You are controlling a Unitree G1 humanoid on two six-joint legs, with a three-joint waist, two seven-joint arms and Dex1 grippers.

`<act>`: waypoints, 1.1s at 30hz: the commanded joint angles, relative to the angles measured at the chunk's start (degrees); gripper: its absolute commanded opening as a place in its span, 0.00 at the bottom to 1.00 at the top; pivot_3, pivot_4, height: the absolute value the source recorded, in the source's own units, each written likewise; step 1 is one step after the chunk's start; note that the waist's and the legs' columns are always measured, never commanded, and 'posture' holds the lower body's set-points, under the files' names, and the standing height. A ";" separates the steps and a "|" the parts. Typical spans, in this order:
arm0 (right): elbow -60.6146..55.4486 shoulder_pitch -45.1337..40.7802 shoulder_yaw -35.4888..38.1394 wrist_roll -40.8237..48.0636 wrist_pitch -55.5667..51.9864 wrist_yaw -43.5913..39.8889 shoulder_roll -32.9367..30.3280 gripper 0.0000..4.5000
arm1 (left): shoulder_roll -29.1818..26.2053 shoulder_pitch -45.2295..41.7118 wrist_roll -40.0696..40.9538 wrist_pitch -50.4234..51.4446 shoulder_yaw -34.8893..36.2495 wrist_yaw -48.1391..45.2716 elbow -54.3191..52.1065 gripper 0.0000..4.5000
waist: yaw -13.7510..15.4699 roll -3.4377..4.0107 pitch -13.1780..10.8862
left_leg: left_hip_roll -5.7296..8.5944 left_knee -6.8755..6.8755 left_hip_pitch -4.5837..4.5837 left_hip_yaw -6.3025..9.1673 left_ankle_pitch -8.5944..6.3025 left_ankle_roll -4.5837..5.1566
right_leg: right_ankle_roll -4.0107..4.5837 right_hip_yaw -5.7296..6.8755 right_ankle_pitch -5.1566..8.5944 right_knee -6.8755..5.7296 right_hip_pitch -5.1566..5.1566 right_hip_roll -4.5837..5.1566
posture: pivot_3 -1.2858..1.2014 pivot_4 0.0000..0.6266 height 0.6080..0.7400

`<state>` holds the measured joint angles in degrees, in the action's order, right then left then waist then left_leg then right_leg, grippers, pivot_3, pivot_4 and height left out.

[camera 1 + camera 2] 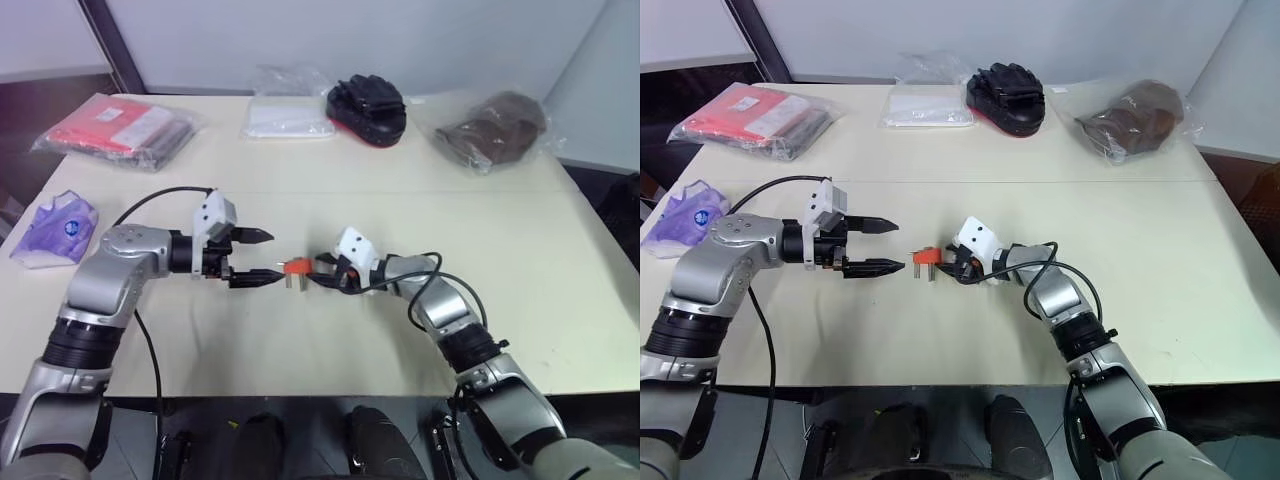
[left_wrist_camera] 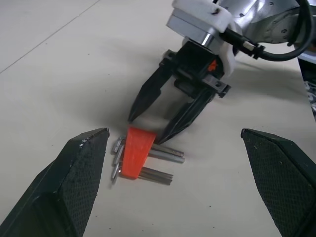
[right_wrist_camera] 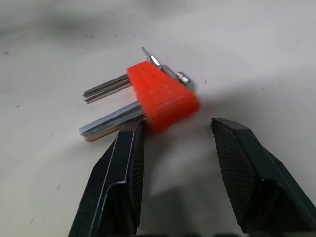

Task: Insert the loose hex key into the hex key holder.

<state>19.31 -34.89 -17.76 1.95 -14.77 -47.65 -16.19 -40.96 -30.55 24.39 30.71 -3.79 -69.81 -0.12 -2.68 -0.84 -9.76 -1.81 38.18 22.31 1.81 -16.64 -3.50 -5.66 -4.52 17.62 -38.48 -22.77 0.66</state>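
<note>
Right wrist view: right gripper (image 3: 175, 128) parted, hex key holder (image 3: 163, 96) at its 12 o'clock; left gripper (image 2: 175, 143) wide.

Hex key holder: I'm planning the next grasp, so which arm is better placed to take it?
Probably right: the right gripper stands open against the hex key holder on the table; the left gripper, wide open, sits farther back.

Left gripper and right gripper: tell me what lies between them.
The hex key holder lies on the table between the left gripper and the right gripper, as the left eye view shows.
</note>
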 commanded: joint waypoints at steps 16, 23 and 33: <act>3.38 -1.02 -2.91 -3.08 0.87 -0.36 5.15 0.99 | -0.50 -0.72 0.70 0.24 0.74 -0.14 -1.64 1.00 | -1.41 0.00 0.00 | -0.02 -0.08 0.00 0.01 0.00 0.00 | 0.00 0.00 0.00 -0.02 -0.04 0.00 | 0.52 0.24 1.00; 8.23 -2.90 -2.58 -4.40 3.24 0.22 7.51 0.99 | -1.11 -0.59 0.70 0.56 0.97 -0.47 -1.28 1.00 | -1.53 0.00 0.00 | -0.04 -0.09 -0.05 0.02 0.00 0.00 | 0.00 -0.03 0.00 -0.19 -0.14 -0.01 | 0.52 0.24 1.00; 11.66 -4.28 -2.48 -4.92 5.87 -1.47 7.82 0.60 | -1.71 -0.10 0.89 0.62 1.22 -0.22 -1.37 1.00 | -1.53 0.00 0.00 | -0.04 -0.09 -0.09 0.03 0.00 0.00 | 0.00 -0.06 0.00 -0.25 -0.13 -0.01 | 0.52 0.24 1.00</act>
<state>29.45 -39.46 -18.95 -1.51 -8.51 -49.50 -8.80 -42.10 -30.46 24.42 31.18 -3.78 -69.89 -0.23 -4.21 -0.83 -9.75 -1.84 38.09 22.20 1.83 -16.64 -3.51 -5.66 -4.58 17.62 -38.74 -22.90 0.66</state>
